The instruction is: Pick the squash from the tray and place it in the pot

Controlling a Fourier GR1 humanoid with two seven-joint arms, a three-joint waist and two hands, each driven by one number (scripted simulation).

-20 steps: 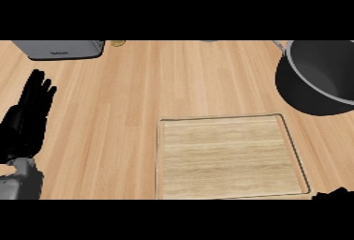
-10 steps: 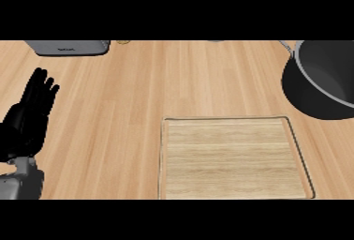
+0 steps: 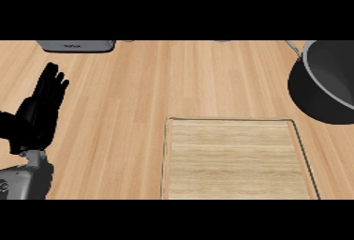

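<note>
You cannot find the squash anywhere in the head view: it is not on the tray (image 3: 235, 159), and nothing of it shows inside the part of the pot (image 3: 325, 82) that the view takes in. The tray lies in the near middle of the counter (image 3: 173, 79), a pale wooden rectangle with a thin raised rim, and its floor shows only bare wood grain. The pot stands to the far right of the tray, apart from it, a dark round vessel with a lighter grey rim; its right side is cut off by the view's edge, and what you see of its inside is dark. Your left hand (image 3: 38, 115) shows at the left side, well apart from the tray, resting with its black fingers (image 3: 54, 82) straight and lying close together, pointing toward the far side of the counter; the fingers hold nothing, and you cannot tell whether the hand touches the wood beneath or hangs above it. The grey left forearm (image 3: 24, 180) comes in from the near left corner behind the hand. Your right hand does not show in the view at all. At the far left edge of the counter you see the lower part of a grey appliance (image 3: 76, 45), cut off by the top of the view.
</note>
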